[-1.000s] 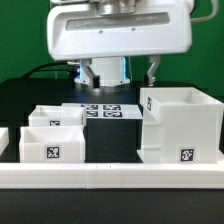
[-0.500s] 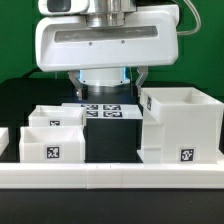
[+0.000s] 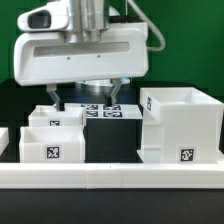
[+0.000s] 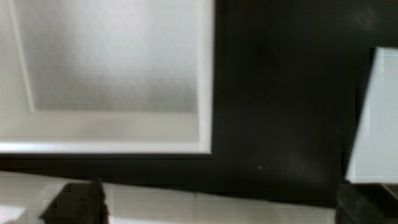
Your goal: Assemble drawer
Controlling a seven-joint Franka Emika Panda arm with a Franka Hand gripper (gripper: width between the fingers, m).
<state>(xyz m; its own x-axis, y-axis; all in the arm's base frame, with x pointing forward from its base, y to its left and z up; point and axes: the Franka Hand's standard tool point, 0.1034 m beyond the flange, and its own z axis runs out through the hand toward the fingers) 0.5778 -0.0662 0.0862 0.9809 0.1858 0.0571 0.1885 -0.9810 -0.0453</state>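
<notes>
Item 1. Small white plastic front tray, tagged and open-topped, below my hand and nearer the camera.

Item 2. Matching white rear tray, directly under my fingers.

Item 3. My gripper, jaws spread wide, nothing held. Within the last second it has travelled toward the exterior view's left and dropped lower, leaving the housing's side.

Item 4. Flat white marker board, just beneath my hand.

Item 5. Large white cube-like plastic housing, well aside of my hand, untouched.

Note: the shift suggests a tray pickup comes next; no tray is inserted yet.
</notes>
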